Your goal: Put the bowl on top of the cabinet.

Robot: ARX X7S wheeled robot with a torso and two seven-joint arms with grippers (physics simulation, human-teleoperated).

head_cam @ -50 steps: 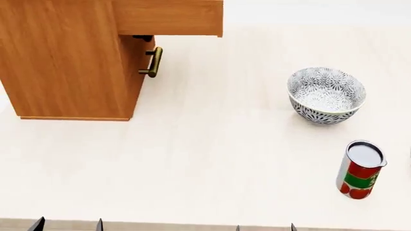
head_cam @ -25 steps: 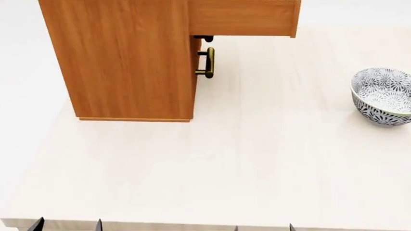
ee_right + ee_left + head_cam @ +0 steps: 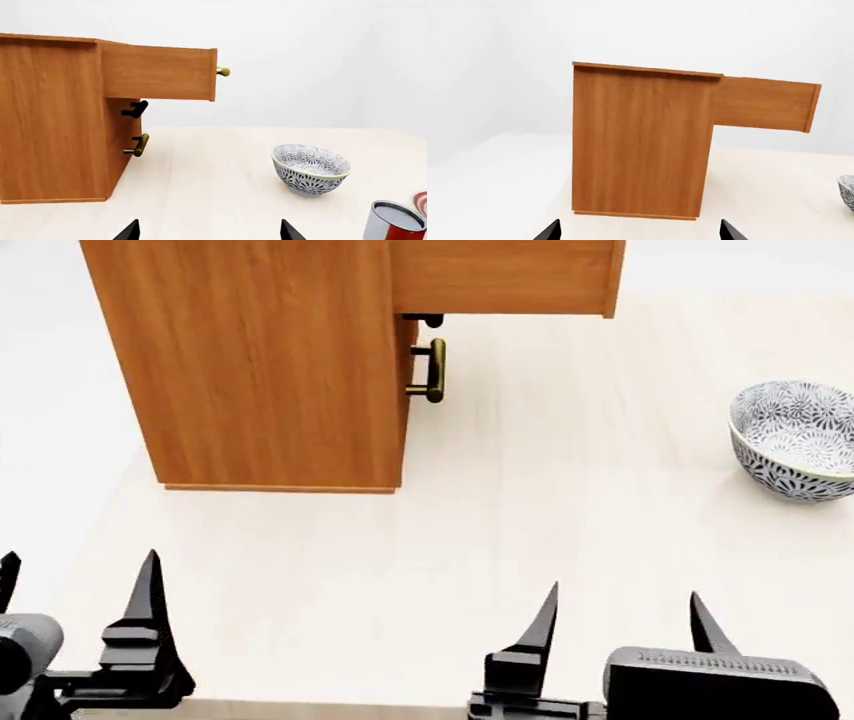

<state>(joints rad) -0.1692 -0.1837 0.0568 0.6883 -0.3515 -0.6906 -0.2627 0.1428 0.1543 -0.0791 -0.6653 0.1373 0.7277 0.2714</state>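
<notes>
The patterned blue-grey bowl [image 3: 798,439] stands upright on the pale table at the right edge of the head view, also seen in the right wrist view as the bowl [image 3: 311,168]. The orange-brown cabinet [image 3: 260,360] rises at the back left with its top drawer [image 3: 507,276] pulled out. My left gripper [image 3: 74,600] is open at the near left edge, nothing between its fingers. My right gripper [image 3: 621,620] is open near the front, well short of the bowl. In the left wrist view the cabinet [image 3: 640,145] fills the centre and a sliver of the bowl [image 3: 847,190] shows.
A brass bar handle [image 3: 431,371] sticks out of the cabinet front under the open drawer. A red-labelled tin can [image 3: 392,223] stands near the bowl in the right wrist view, with a red-ringed plate edge [image 3: 420,202] beside it.
Both grippers have risen into the head view from the bottom edge. Earlier the head view swung left, shifting cabinet and bowl to the right; the can left that view.
</notes>
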